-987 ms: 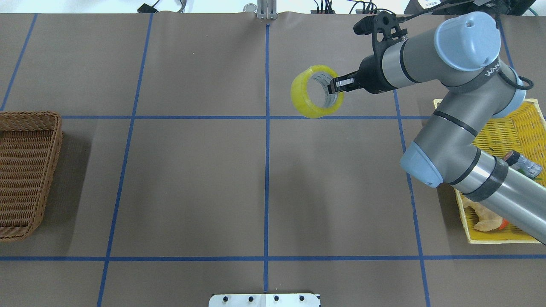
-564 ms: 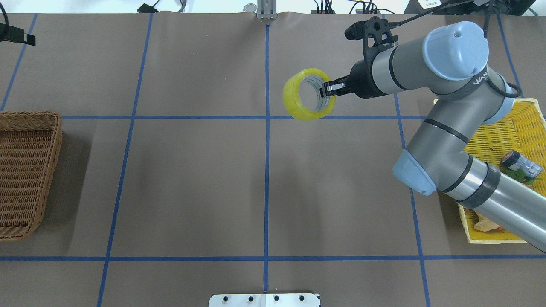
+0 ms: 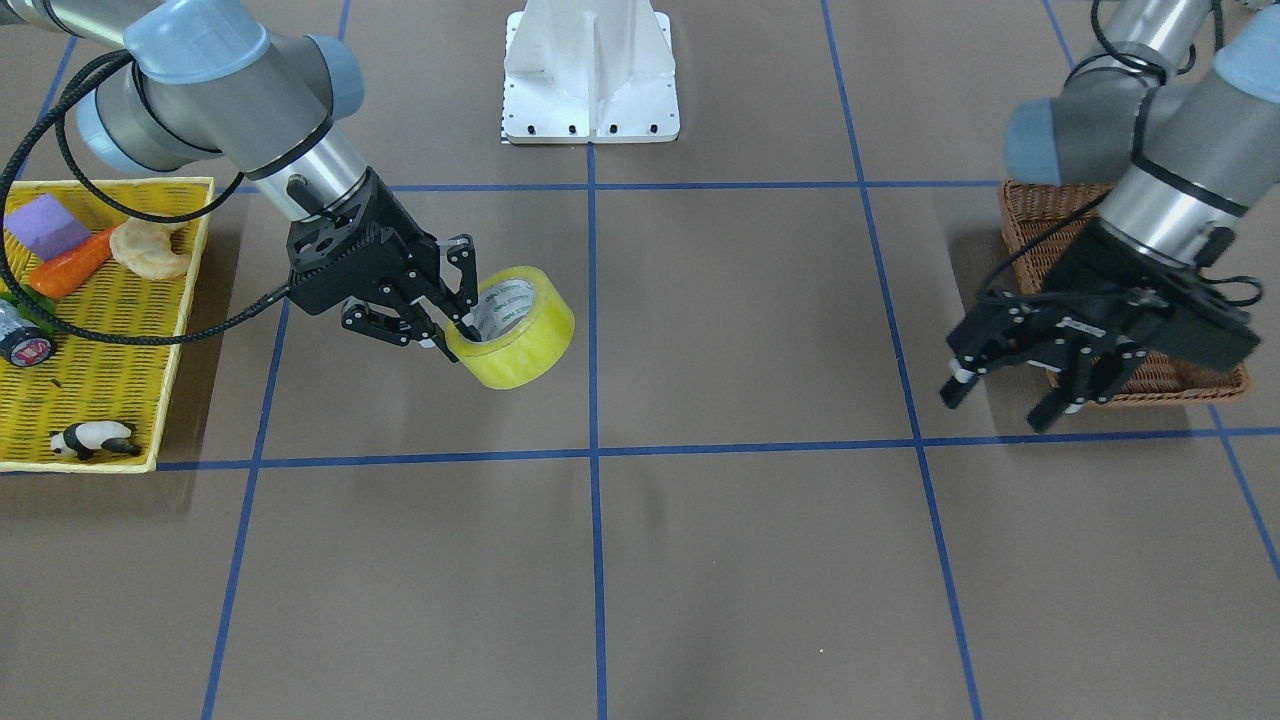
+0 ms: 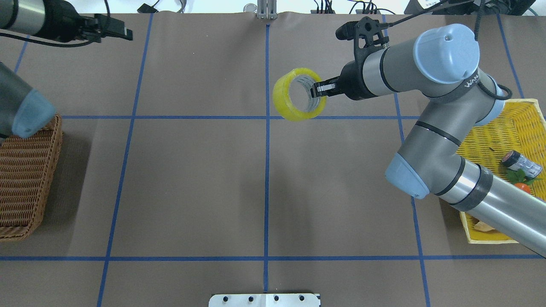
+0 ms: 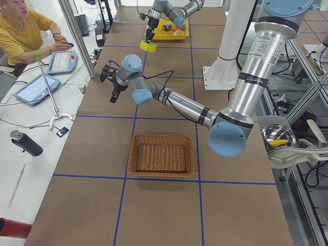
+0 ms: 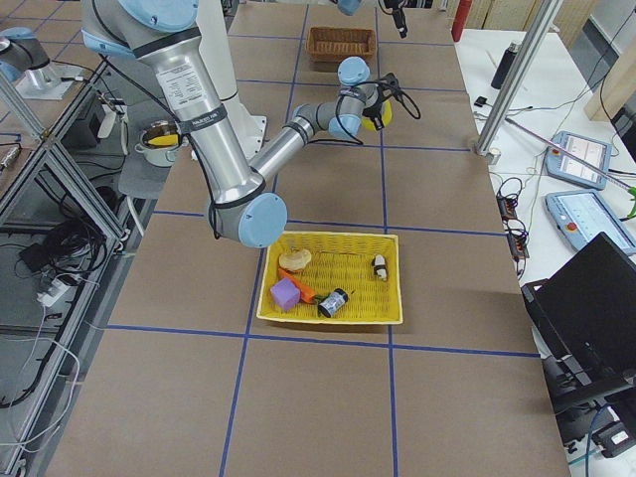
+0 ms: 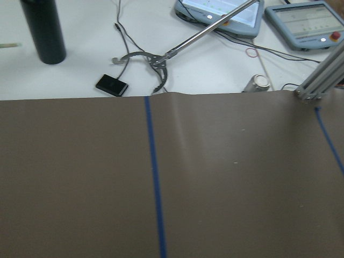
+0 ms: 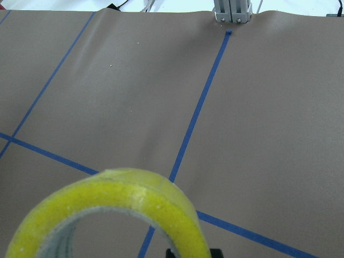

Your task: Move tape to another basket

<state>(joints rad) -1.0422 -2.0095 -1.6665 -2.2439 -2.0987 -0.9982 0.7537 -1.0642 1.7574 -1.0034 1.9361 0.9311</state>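
The tape (image 4: 285,100), a wide yellow roll with a white-grey core, hangs in the air over the far middle of the table. My right gripper (image 4: 316,91) is shut on its wall, one finger inside the core; this also shows in the front view (image 3: 458,338) on the tape (image 3: 525,345). The roll fills the bottom of the right wrist view (image 8: 134,199). The brown wicker basket (image 4: 25,183) stands at the table's left end. My left gripper (image 3: 995,408) is open and empty, hovering in front of the basket (image 3: 1160,385), and also shows at the far left of the overhead view (image 4: 121,30).
A flat yellow tray-basket (image 4: 518,123) at the right end holds a small dark round item (image 4: 518,164), a toy panda (image 3: 95,440), a purple block (image 3: 45,225) and food toys. A white base plate (image 3: 590,110) is at the robot's side. An operator (image 5: 23,31) sits past the far edge.
My right gripper has carried the tape leftward toward the table's centre line. My left arm has come into the overhead view from the left, above the wicker basket.
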